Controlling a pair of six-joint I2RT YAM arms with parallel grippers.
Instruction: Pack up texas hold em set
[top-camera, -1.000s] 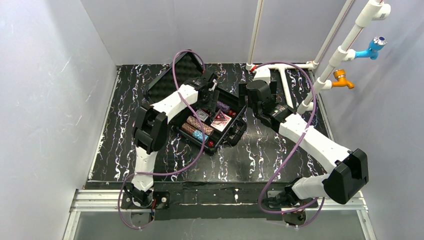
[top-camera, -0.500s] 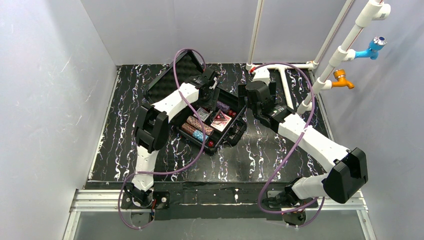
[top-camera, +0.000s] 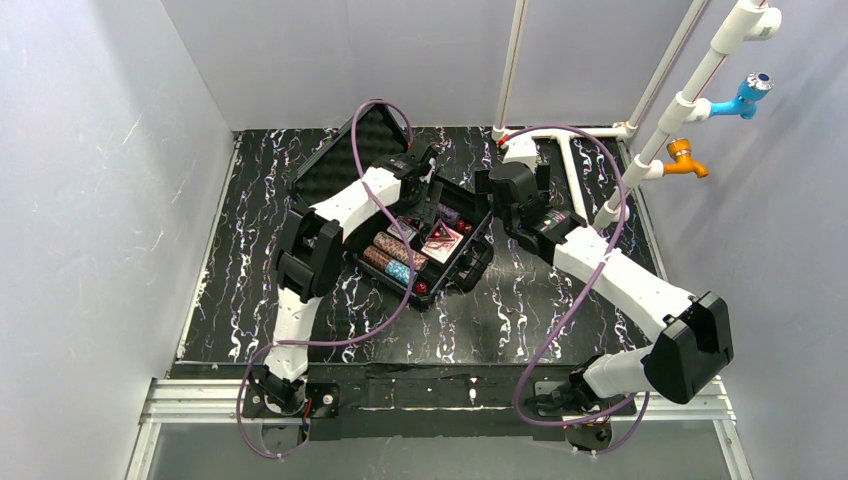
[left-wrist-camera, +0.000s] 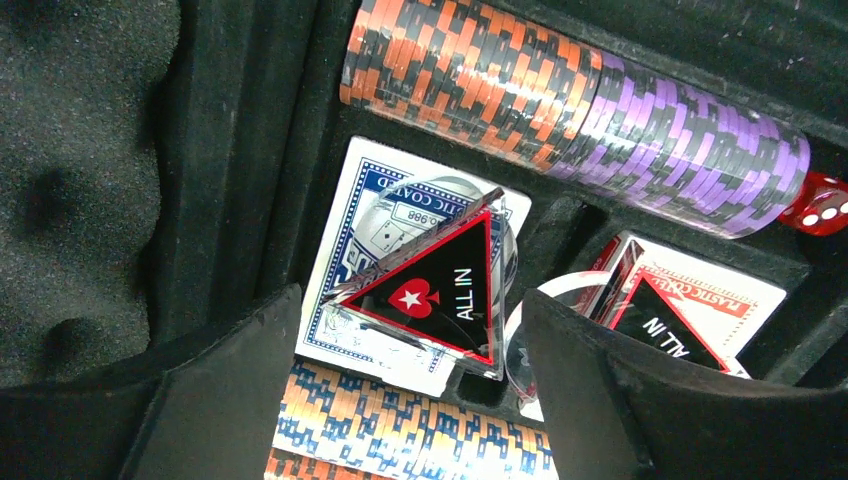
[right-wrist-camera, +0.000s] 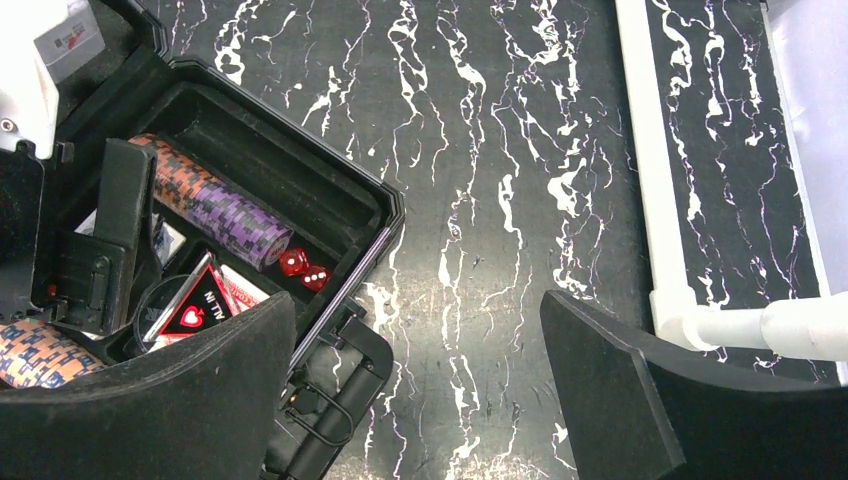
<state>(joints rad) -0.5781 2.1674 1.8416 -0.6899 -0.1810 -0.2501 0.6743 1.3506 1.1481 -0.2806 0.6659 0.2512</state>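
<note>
Red-edged, the triangular marker (left-wrist-camera: 440, 290) is seen tilted on the blue card deck (left-wrist-camera: 345, 235) inside the case (left-wrist-camera: 250, 150), directly between the spread, untouching jaws of the left gripper (left-wrist-camera: 405, 345). The right gripper (right-wrist-camera: 415, 400), likewise spread, is farther off over the table (right-wrist-camera: 500, 150).

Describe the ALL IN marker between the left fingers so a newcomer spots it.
Find the open black case mid-table. Beside its orange-and-purple chip roll lies a blue deck, and the marker, a red-edged black triangle, rests on it. Its twin sits on the red deck instead.
</note>
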